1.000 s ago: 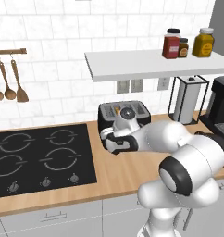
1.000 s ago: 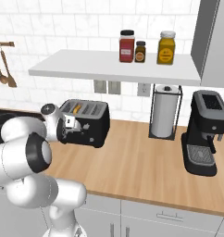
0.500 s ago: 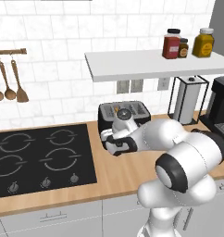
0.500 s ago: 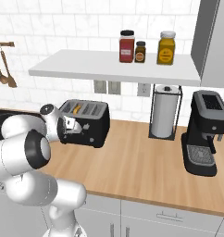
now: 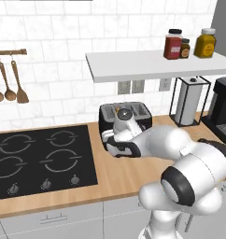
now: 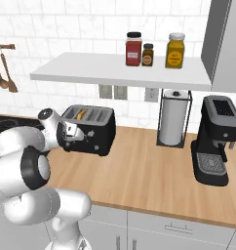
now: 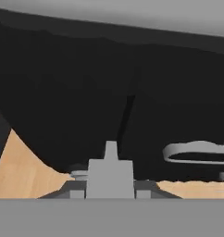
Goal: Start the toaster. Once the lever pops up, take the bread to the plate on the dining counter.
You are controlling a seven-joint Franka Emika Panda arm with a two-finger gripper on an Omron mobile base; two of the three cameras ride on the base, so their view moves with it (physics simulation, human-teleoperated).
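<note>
The toaster (image 5: 126,116) stands on the bench (image 5: 133,172) at its back edge, against the wall, between the hob (image 5: 42,158) and the paper-towel stand (image 5: 189,100). Its long slots run from front to back, and the bread (image 6: 81,115) shows as an orange edge in one slot. The claw (image 6: 71,133) is pressed up against the toaster's front face, the end that looks out over the bench's front edge. In the hand view that black face (image 7: 109,92) sits straight ahead and very close, with a thin vertical slit just above the finger tips and a grey knob (image 7: 197,152) off to one side. I judge the slit to be the lever's track, with the lever already pushed down along it. The claw is narrow; the finger tips show close together.
</note>
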